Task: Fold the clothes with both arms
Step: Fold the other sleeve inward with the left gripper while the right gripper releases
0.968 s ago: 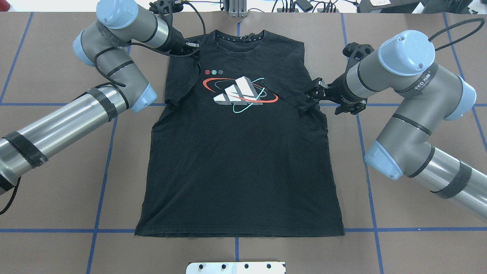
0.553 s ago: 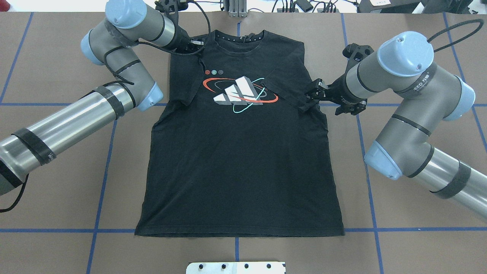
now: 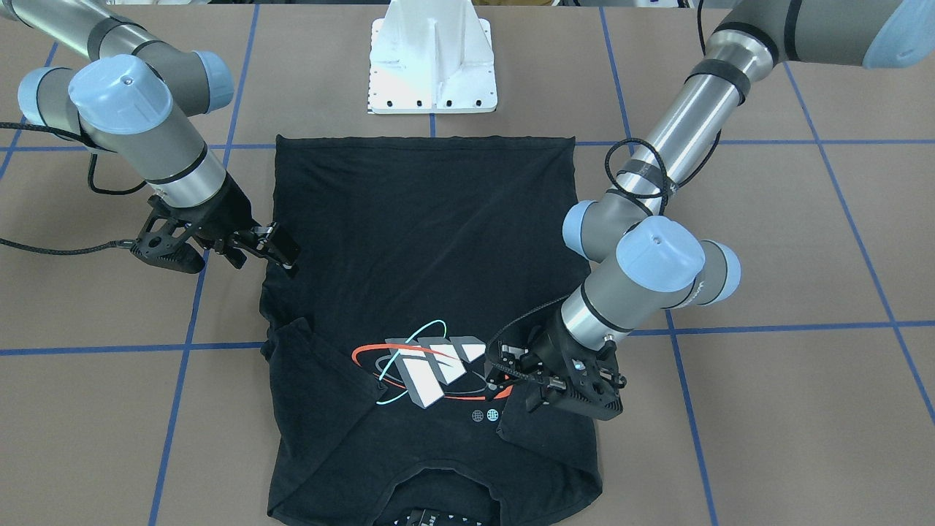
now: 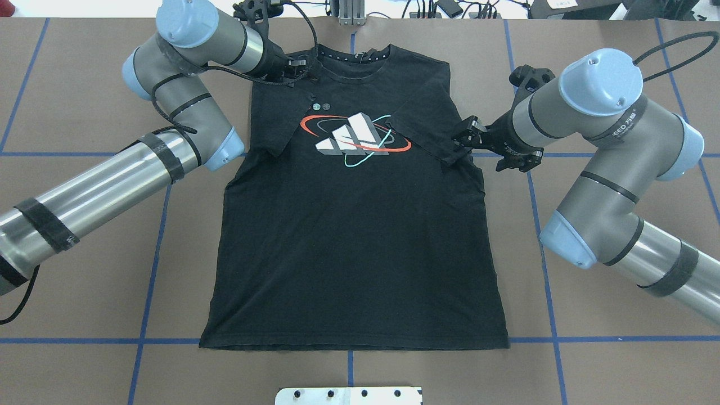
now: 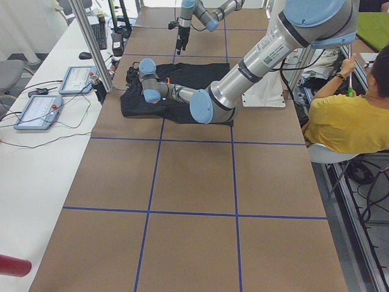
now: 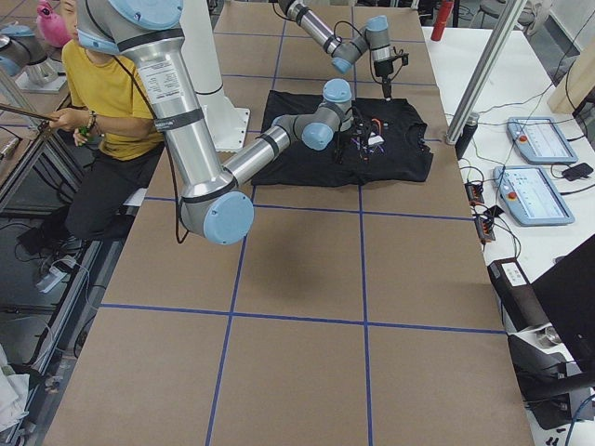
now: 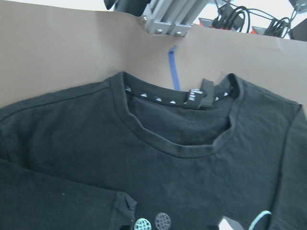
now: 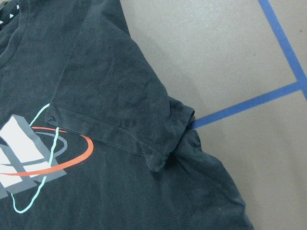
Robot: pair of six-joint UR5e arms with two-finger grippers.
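Black T-shirt (image 4: 349, 242) flat on the brown table (image 4: 84, 292), print up, hem nearest the white base mount (image 3: 432, 66), collar (image 4: 353, 56) on the side away from the robot. Both sleeves turned in over the chest, right sleeve (image 4: 427, 132) lying loose with its cuff at the logo (image 4: 354, 135). Left gripper (image 3: 504, 372) opening to let go of the edge of the left sleeve (image 4: 275, 124), its wrist hiding that shoulder from overhead. Right gripper (image 4: 462, 138) just beside the right sleeve, fingers parted, holding nothing. Blue tape lines (image 4: 152, 270) across the table. Seated person in yellow (image 5: 340, 125) past the table's edge in the side views. Against 0.6 s back: left gripper nearer the collar, sleeve fold drawn further in, red one of the 3 small dots now covered, 2 showing. Right arm in the same place.
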